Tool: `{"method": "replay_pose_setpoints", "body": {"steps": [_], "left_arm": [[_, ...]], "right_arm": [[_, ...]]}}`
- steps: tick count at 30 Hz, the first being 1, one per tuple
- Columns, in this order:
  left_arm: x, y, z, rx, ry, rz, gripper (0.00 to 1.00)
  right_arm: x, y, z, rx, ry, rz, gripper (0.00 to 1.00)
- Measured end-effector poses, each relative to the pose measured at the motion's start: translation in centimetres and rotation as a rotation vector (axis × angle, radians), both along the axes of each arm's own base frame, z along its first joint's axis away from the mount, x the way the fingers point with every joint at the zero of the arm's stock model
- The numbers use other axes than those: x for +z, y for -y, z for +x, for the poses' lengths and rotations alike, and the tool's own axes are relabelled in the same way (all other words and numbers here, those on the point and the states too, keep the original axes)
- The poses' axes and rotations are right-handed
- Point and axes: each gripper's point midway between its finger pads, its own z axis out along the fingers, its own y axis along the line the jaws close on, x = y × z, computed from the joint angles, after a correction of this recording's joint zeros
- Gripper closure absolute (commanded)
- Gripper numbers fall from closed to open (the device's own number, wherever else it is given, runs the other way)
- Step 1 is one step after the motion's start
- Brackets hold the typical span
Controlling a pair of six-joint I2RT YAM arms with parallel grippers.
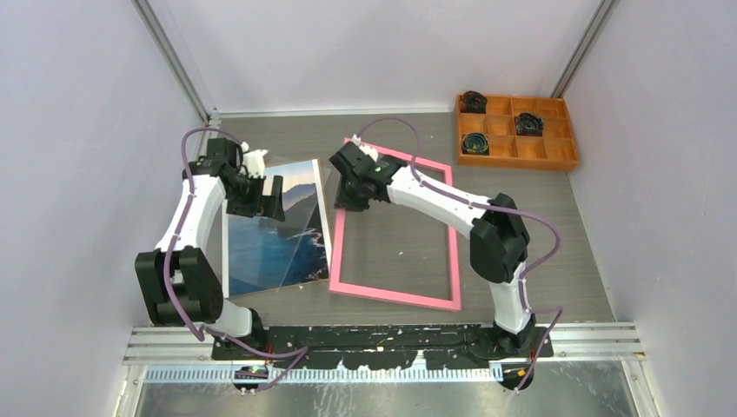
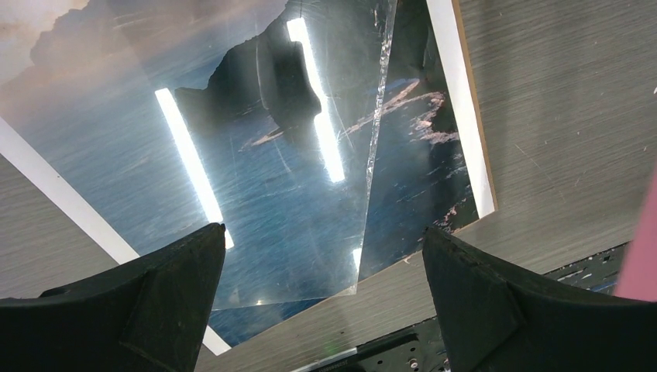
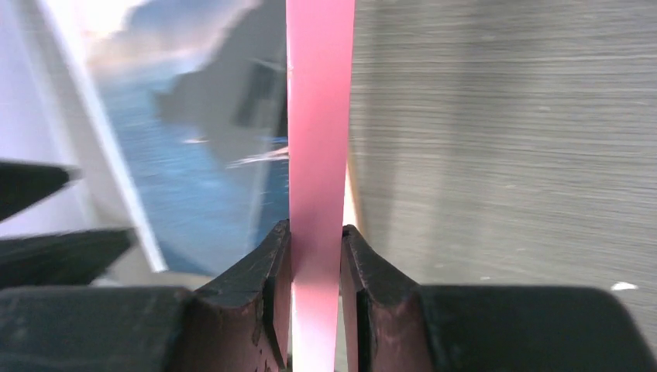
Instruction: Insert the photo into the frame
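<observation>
The photo lies flat in the left half of the table. Its long axis runs near to far, with the cloud and mountain end towards the far edge and the blue water towards the near edge. A clear sheet lies over part of it, skewed, so that a strip of the print shows past the sheet's edge.

Just beside the photo's right long edge is the frame, pink face up, its left side lifted off the table. It is also long from near to far and slightly tilted, and bare table shows through its opening.

The right gripper is clamped on the frame's left border near its middle, one finger on each side of the pink bar. The left gripper hangs over the photo with its jaws spread wide, grasping nothing.

An orange tray sits at the far right corner.
</observation>
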Motion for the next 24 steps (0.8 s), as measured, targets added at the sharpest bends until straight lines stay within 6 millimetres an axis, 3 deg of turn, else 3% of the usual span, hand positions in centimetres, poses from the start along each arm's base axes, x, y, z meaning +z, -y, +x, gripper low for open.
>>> {"method": "replay_pose_setpoints", "body": {"steps": [5,9,18,24], "left_arm": [[0.1,0.0,0.0,-0.001,0.002,0.0,0.0],[0.2,0.1,0.0,-0.001,0.007,-0.004,0.0],[1.0,0.2,-0.1,0.004,0.034,-0.009,0.0],[1.1,0.2,0.0,0.019,0.034,-0.013,0.0]], "right_arm": [[7.9,-3.4,-0.1,0.021,0.029,0.234,0.99],[12.8,-5.7,-0.3,0.051,0.039,0.395,0.99],[18.6,-9.0,-0.7,0.109,-0.014,0.724,0.99],[21.4,-9.5,0.8,0.123,-0.029,0.989,0.99]]}}
